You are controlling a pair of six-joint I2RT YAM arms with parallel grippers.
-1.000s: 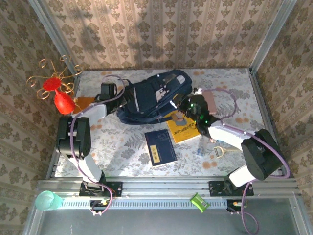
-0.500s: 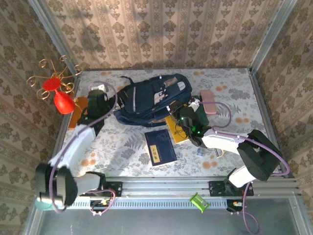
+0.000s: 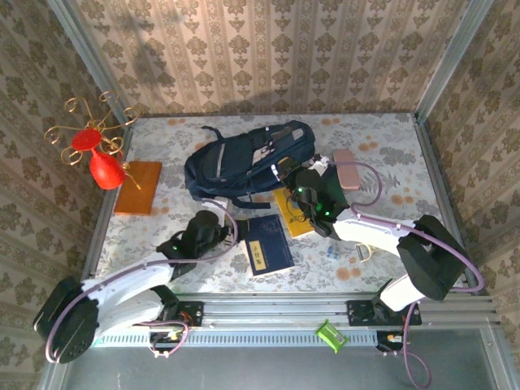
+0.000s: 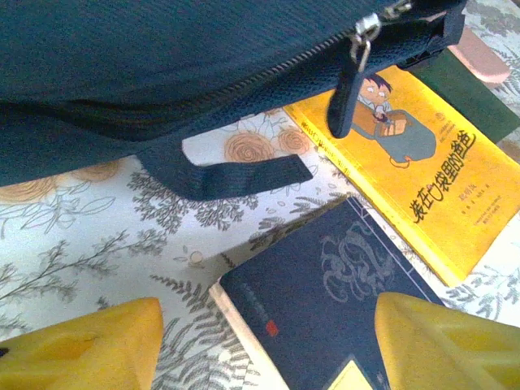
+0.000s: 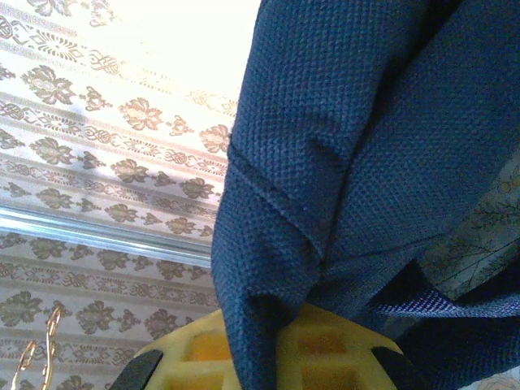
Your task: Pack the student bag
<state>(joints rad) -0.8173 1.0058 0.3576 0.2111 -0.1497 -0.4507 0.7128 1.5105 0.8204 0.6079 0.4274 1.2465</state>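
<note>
Item: student bag [image 3: 244, 162], navy, lay at the middle rear of the surface [image 3: 203, 203], with its zip pull [image 4: 345, 106] hanging over a yellow book [image 4: 406, 179]. Right gripper [image 5: 272, 337] was clamped on a thin fold of the bag's fabric. Left gripper [image 4: 266, 345] hung low with jaws apart and nothing between them, just above a dark blue book [image 3: 266, 244]. Hazards, as judged: the pinched fold could slip free and let the bag's mouth sag; the flat-lying book offered little edge, so closing jaws might only shove it; a loose strap [image 4: 219, 175] nearby could snag.
</note>
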